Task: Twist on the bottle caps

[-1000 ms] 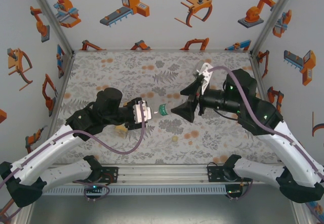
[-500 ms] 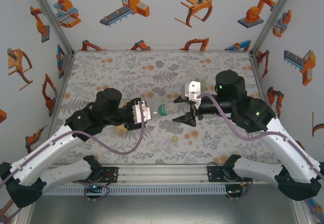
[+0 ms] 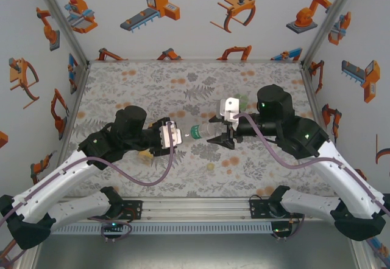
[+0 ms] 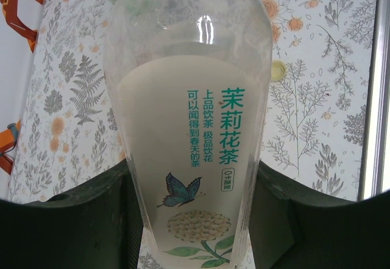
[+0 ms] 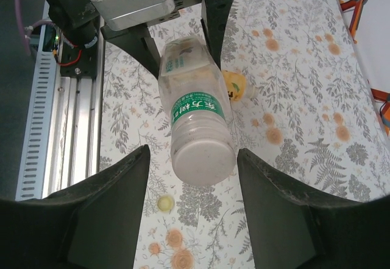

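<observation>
Yellow cap (image 5: 164, 203), juice bottle (image 5: 234, 86) on floral table (image 5: 292, 68)

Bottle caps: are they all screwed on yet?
Not yet. Done: nothing I can be sure of. In hand: the left pincer grips the clear bottle sideways, and the right pincer is closing around its free end; I cannot tell if a cap sits there. Left: the pale yellow cap lies loose on the table.

clear bottle (image 4: 192, 129) cropped, yellow bottle (image 5: 235, 86) half hidden
</observation>
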You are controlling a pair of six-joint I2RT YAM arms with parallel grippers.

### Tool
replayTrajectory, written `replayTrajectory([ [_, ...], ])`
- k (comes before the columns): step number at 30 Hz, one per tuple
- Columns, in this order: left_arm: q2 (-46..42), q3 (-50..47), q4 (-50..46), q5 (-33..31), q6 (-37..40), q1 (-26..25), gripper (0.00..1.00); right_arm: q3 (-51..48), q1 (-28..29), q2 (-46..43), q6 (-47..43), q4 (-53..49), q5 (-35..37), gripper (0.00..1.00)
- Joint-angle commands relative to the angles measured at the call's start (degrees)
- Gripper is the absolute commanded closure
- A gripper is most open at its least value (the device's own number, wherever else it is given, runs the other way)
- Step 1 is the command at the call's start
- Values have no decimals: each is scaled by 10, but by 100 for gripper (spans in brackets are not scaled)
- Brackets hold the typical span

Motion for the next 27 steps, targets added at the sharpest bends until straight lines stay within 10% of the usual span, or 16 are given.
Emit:
replayTrajectory([
  [1,-9,0,12,17,-6,-3,100,-7,2,4,0,24,-3,46],
  [13,-11,-1,10,13,-6,-3,100,-13,2,3,66,30,7,72],
  [27,-24,-37,77,-3,-37,-3,100,-50,2,15,779,43,172,88],
])
